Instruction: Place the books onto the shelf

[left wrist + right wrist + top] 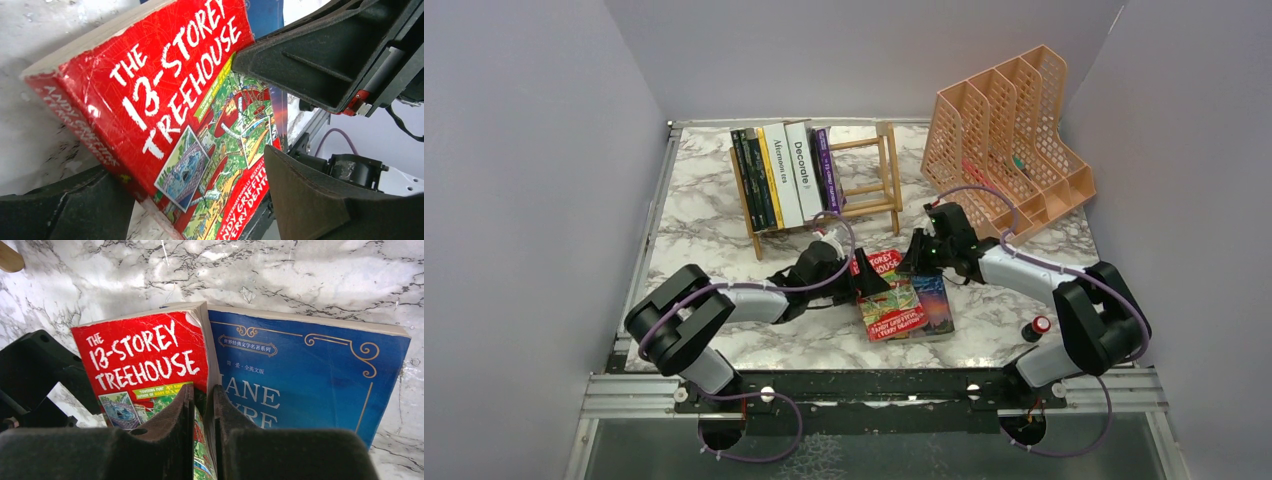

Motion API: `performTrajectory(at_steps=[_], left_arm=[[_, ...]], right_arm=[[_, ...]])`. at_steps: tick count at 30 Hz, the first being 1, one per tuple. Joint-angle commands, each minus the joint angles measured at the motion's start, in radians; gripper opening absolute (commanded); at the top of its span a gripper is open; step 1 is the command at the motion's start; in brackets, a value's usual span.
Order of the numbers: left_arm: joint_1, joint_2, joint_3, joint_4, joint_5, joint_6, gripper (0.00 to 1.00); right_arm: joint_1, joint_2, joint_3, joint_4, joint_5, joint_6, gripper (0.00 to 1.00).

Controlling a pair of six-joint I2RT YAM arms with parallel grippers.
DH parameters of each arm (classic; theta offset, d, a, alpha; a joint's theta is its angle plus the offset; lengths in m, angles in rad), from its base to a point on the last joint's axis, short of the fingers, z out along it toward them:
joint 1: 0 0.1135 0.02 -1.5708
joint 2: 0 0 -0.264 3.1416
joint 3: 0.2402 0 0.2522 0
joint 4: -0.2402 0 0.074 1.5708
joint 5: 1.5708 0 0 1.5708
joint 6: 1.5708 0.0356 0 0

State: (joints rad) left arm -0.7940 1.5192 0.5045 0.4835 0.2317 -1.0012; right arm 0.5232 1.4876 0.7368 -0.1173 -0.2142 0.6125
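Overhead camera: high, behind the robot, facing down and forward over the whole marble table (724, 215). Left wrist camera: low, tilted, very near the red book (165, 115). Right wrist camera: near, facing steeply down. All three share the red book; overhead and right wrist share the blue book (310, 375).

The red book (165, 115) is flashing "THE 13-STOREY TREEHOUSE" on its cover, the blue book (300, 375) is showing "ANE" over "YRE", and the white book (801, 165) is displaying "Decorate" on its spine.
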Motion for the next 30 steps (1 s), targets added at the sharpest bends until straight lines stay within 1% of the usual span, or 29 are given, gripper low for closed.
performTrajectory(at_steps=[1, 7, 9, 15, 17, 19, 22, 25, 27, 30], left_arm=[[-0.002, 0.027, 0.049, 0.145, 0.076, -0.071, 0.84], [-0.001, -0.055, 0.009, 0.164, 0.006, -0.058, 0.63], [0.003, -0.074, -0.005, 0.164, -0.001, -0.047, 0.48], [0.022, -0.115, -0.038, 0.164, -0.007, -0.014, 0.15], [0.027, -0.130, -0.045, 0.162, -0.011, 0.005, 0.01], [0.032, -0.152, -0.052, 0.159, -0.011, 0.025, 0.00], [0.039, -0.209, -0.064, 0.112, -0.002, 0.078, 0.00], [0.039, -0.304, -0.102, 0.062, 0.008, 0.122, 0.00], [0.040, -0.369, -0.107, -0.004, 0.002, 0.150, 0.00], [0.042, -0.464, -0.058, -0.156, -0.046, 0.236, 0.00]], right_arm=[[0.008, 0.058, -0.061, -0.041, -0.013, -0.004, 0.08], [0.008, 0.024, -0.073, -0.017, -0.016, 0.006, 0.08], [0.009, 0.017, -0.073, -0.014, -0.016, 0.011, 0.08], [0.008, -0.021, -0.070, -0.015, -0.004, 0.031, 0.08], [0.008, -0.044, -0.067, -0.023, 0.007, 0.039, 0.10], [0.008, -0.079, -0.069, -0.025, 0.020, 0.046, 0.17], [0.008, -0.148, -0.062, -0.048, 0.072, 0.064, 0.31], [0.008, -0.224, -0.036, -0.104, 0.143, 0.078, 0.45], [0.008, -0.272, -0.017, -0.123, 0.174, 0.088, 0.54], [0.008, -0.339, 0.006, -0.135, 0.204, 0.094, 0.59]])
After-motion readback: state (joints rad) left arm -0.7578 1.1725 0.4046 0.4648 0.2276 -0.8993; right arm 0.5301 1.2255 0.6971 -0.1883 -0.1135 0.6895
